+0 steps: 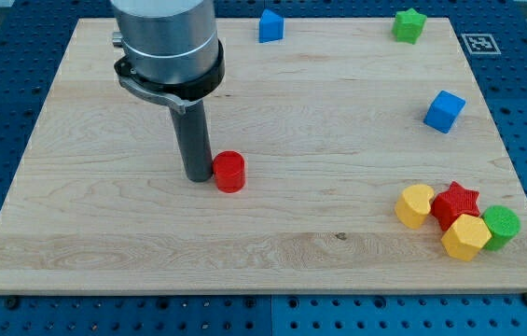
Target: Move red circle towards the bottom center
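The red circle (229, 172) is a short red cylinder lying on the wooden board (104, 233), left of the board's middle. My tip (196, 176) stands on the board right at the red circle's left side, touching or almost touching it. The dark rod rises from the tip to the grey arm at the view's top left.
A blue block (270, 26) and a green star (409, 25) lie along the top edge. A blue cube (444, 111) lies at the right. At the bottom right, a yellow block (414, 205), a red star (455, 203), a yellow hexagon (465, 236) and a green circle (501, 227) cluster together.
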`<action>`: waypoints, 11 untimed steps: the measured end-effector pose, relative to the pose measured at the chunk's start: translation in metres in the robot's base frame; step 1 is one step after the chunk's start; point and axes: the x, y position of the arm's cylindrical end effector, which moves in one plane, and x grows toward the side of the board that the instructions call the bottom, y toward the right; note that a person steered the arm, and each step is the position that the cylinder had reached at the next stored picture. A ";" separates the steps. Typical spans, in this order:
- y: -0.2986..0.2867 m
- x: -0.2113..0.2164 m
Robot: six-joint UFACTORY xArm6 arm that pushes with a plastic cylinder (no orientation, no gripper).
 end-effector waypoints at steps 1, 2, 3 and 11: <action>-0.001 0.000; -0.017 -0.001; -0.023 -0.017; 0.086 0.025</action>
